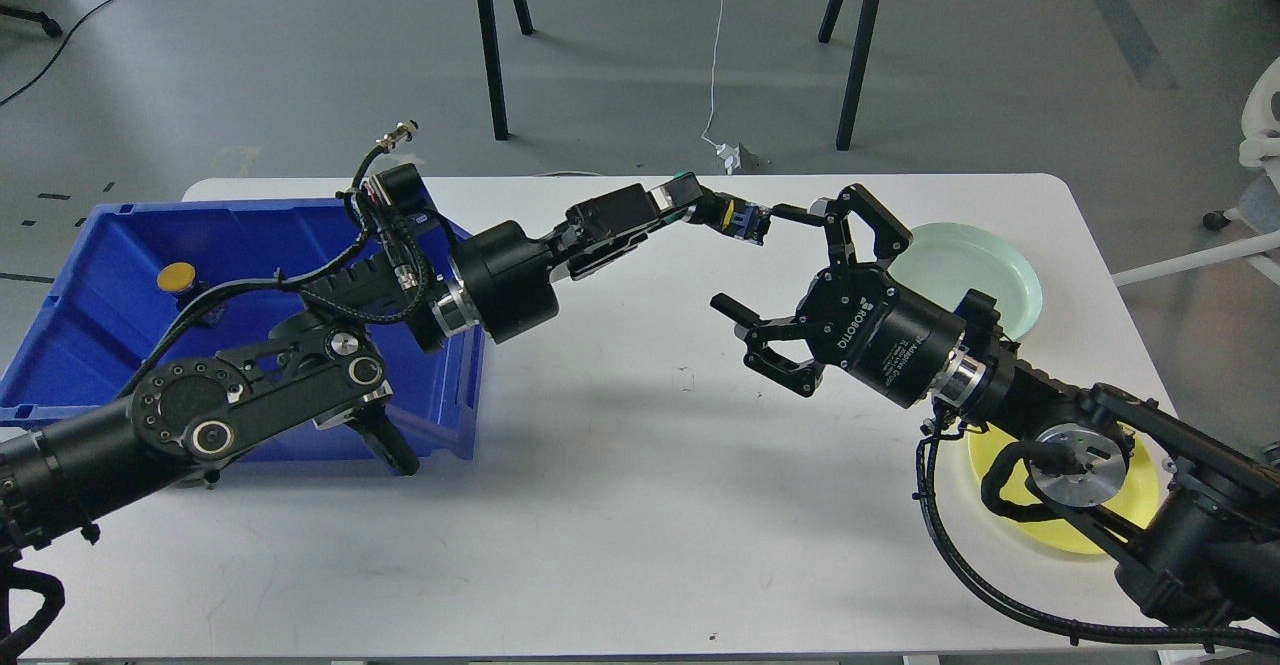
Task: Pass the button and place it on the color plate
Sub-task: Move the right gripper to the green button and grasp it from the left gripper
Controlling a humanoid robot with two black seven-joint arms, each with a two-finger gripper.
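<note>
Handover stage: left gripper closed on blue-and-yellow button, held above the table mid-width. Right gripper fingers spread wide, upper fingertip just beside the button, not yet grasping. Transfer and placement outstanding.
Blue bin: one yellow button.
Green plate: nothing visible in it.
Yellow plate: partly hidden by right arm, no button visible.

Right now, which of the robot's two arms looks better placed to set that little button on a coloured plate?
The right. Its open gripper nearly reaches the small blue-and-yellow button held by the left gripper, and the pale green plate and yellow plate lie on its side.
</note>
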